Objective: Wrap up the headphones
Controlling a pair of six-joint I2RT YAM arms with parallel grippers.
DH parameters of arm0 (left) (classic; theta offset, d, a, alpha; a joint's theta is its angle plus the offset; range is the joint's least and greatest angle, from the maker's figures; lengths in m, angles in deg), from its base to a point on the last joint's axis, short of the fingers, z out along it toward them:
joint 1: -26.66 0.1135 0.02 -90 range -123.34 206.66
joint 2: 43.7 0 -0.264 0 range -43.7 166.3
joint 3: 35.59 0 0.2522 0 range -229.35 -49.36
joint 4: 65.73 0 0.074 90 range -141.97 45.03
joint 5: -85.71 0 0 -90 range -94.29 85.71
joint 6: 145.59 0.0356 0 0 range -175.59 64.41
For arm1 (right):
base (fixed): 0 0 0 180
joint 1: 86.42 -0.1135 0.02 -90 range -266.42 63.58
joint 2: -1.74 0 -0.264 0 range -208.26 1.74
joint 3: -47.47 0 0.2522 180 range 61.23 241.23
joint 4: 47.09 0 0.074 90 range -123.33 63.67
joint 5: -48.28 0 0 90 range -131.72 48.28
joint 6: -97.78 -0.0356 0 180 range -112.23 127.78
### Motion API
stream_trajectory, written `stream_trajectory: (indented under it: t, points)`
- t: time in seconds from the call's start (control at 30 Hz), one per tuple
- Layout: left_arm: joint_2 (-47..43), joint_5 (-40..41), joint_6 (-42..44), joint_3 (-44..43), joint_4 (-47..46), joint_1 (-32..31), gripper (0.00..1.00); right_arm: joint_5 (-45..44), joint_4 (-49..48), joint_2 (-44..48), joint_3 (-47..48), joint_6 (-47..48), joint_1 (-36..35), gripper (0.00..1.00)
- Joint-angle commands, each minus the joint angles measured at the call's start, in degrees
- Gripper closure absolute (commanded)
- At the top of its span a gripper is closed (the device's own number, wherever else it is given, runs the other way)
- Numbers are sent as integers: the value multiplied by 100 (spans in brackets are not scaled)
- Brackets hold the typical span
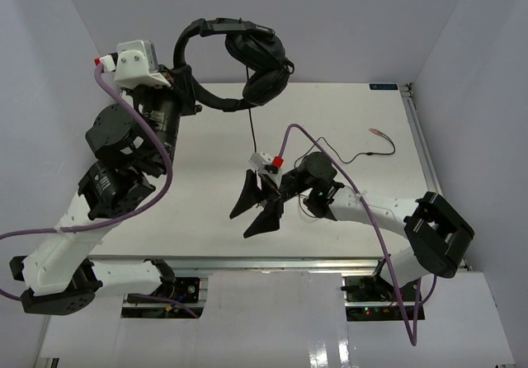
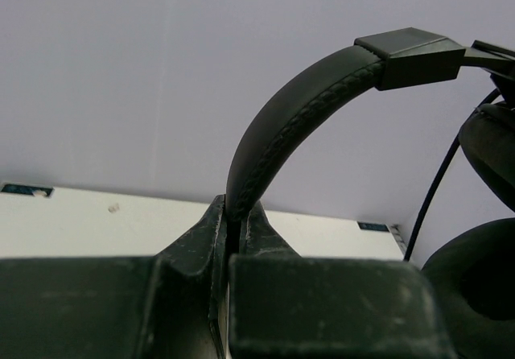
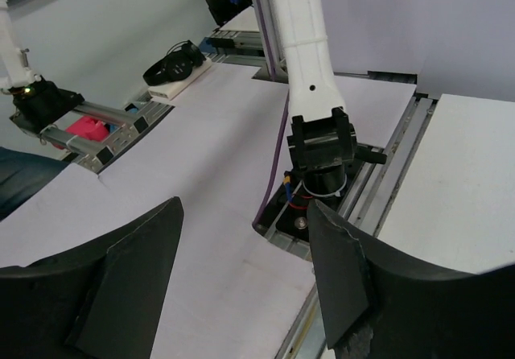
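Headphones (image 1: 257,53) are seen lifted clear of the table (image 1: 206,178), up in the upper middle of the overhead view. They are gripped by the left pincer (image 1: 188,89), whose jaws are clamped tight on the thin headband (image 1: 188,42). In the left wrist view that grip is confirmed: the padded band (image 2: 282,125) is pinched between the two dark fingers (image 2: 201,238) at the lower centre and arches away to the upper right. The earcups (image 1: 266,83) are hung to the right of the left pincer, pressed together one above the other, and one of them is glimpsed at the lower right edge of the wrist view (image 2: 483,295).

From the earcups the thin cord (image 1: 251,125) is dropped straight down toward the middle of the frame. It is then trailed across the table to the right, where the reddish plug tips (image 1: 375,133) are laid flat at centre right.

Down below, the right pincer (image 1: 256,209) is held apart, jaws spread wide with nothing between them. In its own wrist view white table (image 3: 217,134) and another arm's dark base are seen through the gap between the fingers (image 3: 129,278). The hanging cord is passed just above this pincer's wrist in the overhead view; whether it is touched there cannot be told. The headphones themselves are well above and slightly left of the right pincer.
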Motion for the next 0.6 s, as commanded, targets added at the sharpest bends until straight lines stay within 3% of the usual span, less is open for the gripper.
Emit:
stream_trajectory:
  t: [0.0,0.1,0.17,0.3,0.33,0.4,0.57]
  points:
    - [289,461,1388,-720,-1482,-21,100,299,-573,238,-364,-237,-130,39]
    - [602,580,2111,-1067,-1954,-20,100,485,-138,444,-491,-37,-99,51]
    - [818,617,2450,-1183,-2132,-11,100,507,137,565,-590,141,-51,54]
    - [1039,585,2767,-1279,-2145,201,100,417,1652,828,-492,1144,188,64]
    - [1046,542,2695,-1283,-2033,303,100,338,2157,894,-418,1482,221,68]
    - [1084,425,2356,-1289,-1647,702,100,-212,4247,956,60,3054,211,73]
    - [1443,-258,1478,-1385,-346,1891,100,-1491,6722,1205,701,4910,179,83]
